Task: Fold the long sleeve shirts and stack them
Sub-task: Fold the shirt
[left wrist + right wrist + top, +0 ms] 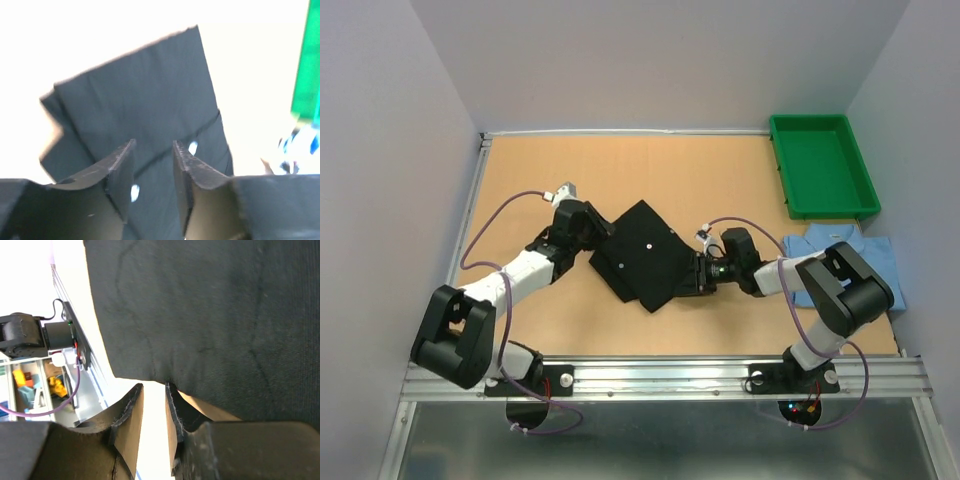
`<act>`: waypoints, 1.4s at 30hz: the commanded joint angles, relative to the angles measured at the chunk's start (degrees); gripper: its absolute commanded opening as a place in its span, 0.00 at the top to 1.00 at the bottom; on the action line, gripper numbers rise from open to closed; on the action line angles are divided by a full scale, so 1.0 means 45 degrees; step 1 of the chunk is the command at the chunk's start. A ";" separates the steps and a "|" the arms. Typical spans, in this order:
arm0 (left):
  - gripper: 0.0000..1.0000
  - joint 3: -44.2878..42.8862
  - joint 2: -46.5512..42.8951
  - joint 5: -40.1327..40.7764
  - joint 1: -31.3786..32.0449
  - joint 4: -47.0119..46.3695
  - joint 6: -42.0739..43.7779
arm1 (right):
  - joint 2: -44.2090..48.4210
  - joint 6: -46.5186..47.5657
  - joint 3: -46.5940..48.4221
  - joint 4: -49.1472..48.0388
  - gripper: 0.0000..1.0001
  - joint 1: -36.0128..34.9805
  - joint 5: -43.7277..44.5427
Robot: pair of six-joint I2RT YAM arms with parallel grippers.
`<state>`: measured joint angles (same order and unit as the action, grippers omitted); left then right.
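Note:
The black long sleeve shirt (640, 255) lies folded into a slanted rectangle in the middle of the table, a white button (193, 147) showing. My left gripper (595, 232) is at its upper left edge; in the left wrist view the gripper (154, 145) hovers open over the black shirt (145, 95), with no cloth pinched. My right gripper (692, 275) is at the shirt's lower right edge. Its jaws (154, 386) stand slightly apart, empty, with one fingertip touching the hem of the black shirt (210, 305). The light blue shirt (880, 265) lies folded at the right, partly under my right arm.
A green plastic tray (778, 160) stands at the back right corner, beyond the blue shirt. Grey walls close the table at the back and both sides. An aluminium rail (660, 378) with both arm bases runs along the near edge.

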<state>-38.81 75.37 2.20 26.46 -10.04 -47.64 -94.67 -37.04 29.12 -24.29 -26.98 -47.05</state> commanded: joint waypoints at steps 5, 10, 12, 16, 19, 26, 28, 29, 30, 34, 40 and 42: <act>0.60 -0.1572 0.2523 0.0020 -0.0704 -0.0932 0.0001 | 0.0804 0.0535 0.0071 0.0516 0.70 -0.0059 0.0806; 0.65 -0.0617 0.3152 0.0507 -0.0821 -0.1049 -0.0566 | 0.1506 0.0612 0.0206 0.1041 0.69 -0.0059 0.1118; 0.65 -0.0362 0.3308 0.0585 -0.1015 -0.1050 -0.0508 | 0.2070 0.0982 0.0480 0.1819 0.68 -0.0059 0.1508; 0.62 -0.0555 0.3077 0.0722 -0.1328 -0.0621 -0.0059 | 0.3066 0.1569 0.1589 0.3305 0.61 0.0000 0.2968; 0.56 -0.0789 0.2549 0.1151 -0.1426 0.0040 0.0292 | 0.3479 0.2330 0.2393 0.4999 0.56 0.0078 0.4259; 0.17 -0.0928 0.0443 0.1056 -0.1310 0.1918 0.0412 | 0.3872 0.3599 0.3839 0.6999 0.50 0.0137 0.7992; 0.15 -0.0752 0.0030 0.0958 -0.1134 0.2172 0.0255 | 0.3540 0.3796 0.4015 0.7194 0.50 0.0137 0.8052; 0.14 -0.0597 -0.0262 0.0822 -0.0979 0.2212 0.0080 | 0.3345 0.3855 0.4132 0.7215 0.50 0.0117 0.8014; 0.14 -0.0518 -0.0343 0.0782 -0.0900 0.2212 0.0001 | 0.2976 0.3991 0.4172 0.7254 0.51 0.0117 0.7994; 0.15 -0.0244 -0.0091 0.0704 -0.0567 0.2212 -0.0195 | 0.2058 0.4363 0.4211 0.7235 0.54 0.0117 0.7760; 0.28 -0.0769 0.1705 0.0644 -0.0430 0.2173 0.0370 | 0.0923 0.4481 0.4017 0.7059 0.60 -0.0116 0.7330; 0.34 -0.1140 0.2522 0.0897 -0.0430 0.2173 0.0701 | 0.0766 0.4267 0.3899 0.6981 0.64 -0.0602 0.7116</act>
<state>-40.93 82.52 4.64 24.36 -1.37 -47.20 -90.39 -18.37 45.30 7.14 -26.85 -14.06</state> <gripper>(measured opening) 0.704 0.383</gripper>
